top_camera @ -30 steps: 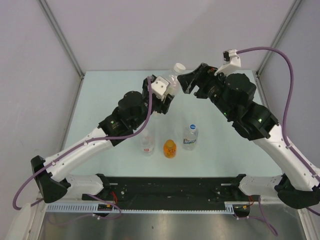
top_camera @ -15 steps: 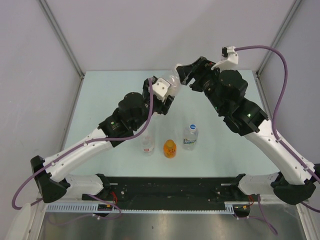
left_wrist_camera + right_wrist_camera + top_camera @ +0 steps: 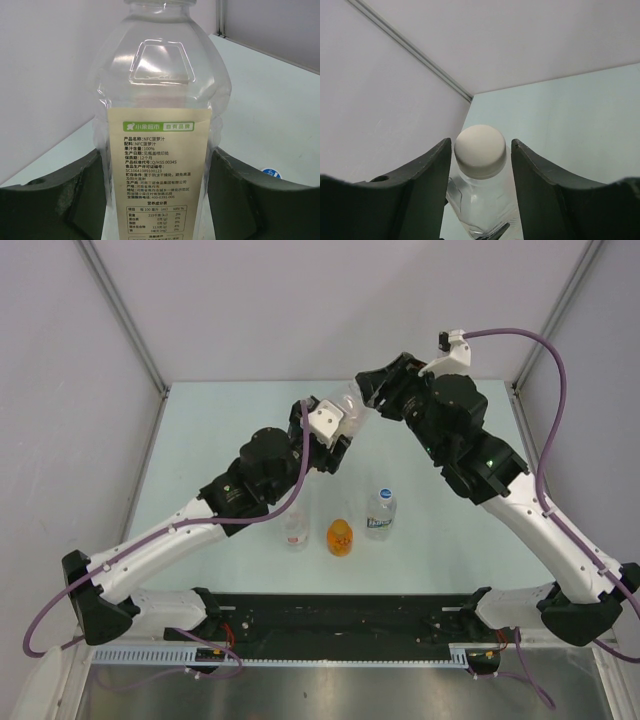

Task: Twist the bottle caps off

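My left gripper (image 3: 337, 428) is shut on the large clear jug-like bottle (image 3: 347, 406) and holds it tilted above the table. In the left wrist view its fingers (image 3: 60, 200) press both sides of the bottle's cream label (image 3: 159, 170). My right gripper (image 3: 364, 390) is open and straddles the bottle's white cap (image 3: 480, 151), with a small gap on each side. The right gripper (image 3: 481, 145) hides the cap in the top view. The red-labelled bottle (image 3: 294, 530), the orange bottle (image 3: 340, 537) and the blue-labelled bottle (image 3: 380, 512) stand capped on the table.
The three small bottles stand in a row near the front middle of the pale green table (image 3: 200, 440). Grey walls close in the back and sides. The black base rail (image 3: 340, 615) runs along the near edge.
My right gripper has moved slightly left and back, to the jug's neck and now straddles its white cap. My left gripper still holds the jug in place.
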Controlling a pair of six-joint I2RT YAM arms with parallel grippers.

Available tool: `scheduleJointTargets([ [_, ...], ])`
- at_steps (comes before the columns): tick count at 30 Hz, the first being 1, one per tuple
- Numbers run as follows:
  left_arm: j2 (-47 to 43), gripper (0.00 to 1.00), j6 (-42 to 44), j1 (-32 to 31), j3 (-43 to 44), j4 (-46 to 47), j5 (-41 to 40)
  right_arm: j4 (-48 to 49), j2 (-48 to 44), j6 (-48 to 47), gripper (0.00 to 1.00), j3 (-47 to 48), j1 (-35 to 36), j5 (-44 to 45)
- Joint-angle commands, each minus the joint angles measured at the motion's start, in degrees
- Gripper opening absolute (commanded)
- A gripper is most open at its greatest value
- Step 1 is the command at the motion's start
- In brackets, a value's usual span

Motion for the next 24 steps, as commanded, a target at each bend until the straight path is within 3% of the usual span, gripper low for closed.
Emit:
scheduleJointTargets([
  [1, -1.9, 0.00, 0.8, -0.5, 0.0, 2.0, -0.1, 2.2, -0.8, 0.5, 0.55, -0.6, -0.4, -1.2],
  [6, -1.9, 0.00, 0.8, -0.5, -0.1, 2.1, -0.1, 1.9, -0.9, 0.5, 0.59, -1.3, -0.8, -2.1],
  [13, -1.9, 0.00, 0.5, -0.5, -0.4, 2.1, 0.1, 2.1, -1.9, 0.5, 0.56, -1.9, -1.6, -2.5],
  [20, -1.3, 0.00, 0.2, -0.6, -0.1, 2.1, 0.6, 2.1, -2.2, 0.5, 0.64, -2.0, -2.4, -2.7],
  [24, -1.2, 0.00, 0.2, -0.6, 0.0, 2.1, 0.6, 2.1, -2.0, 0.5, 0.60, -1.9, -2.9, -3.8],
])
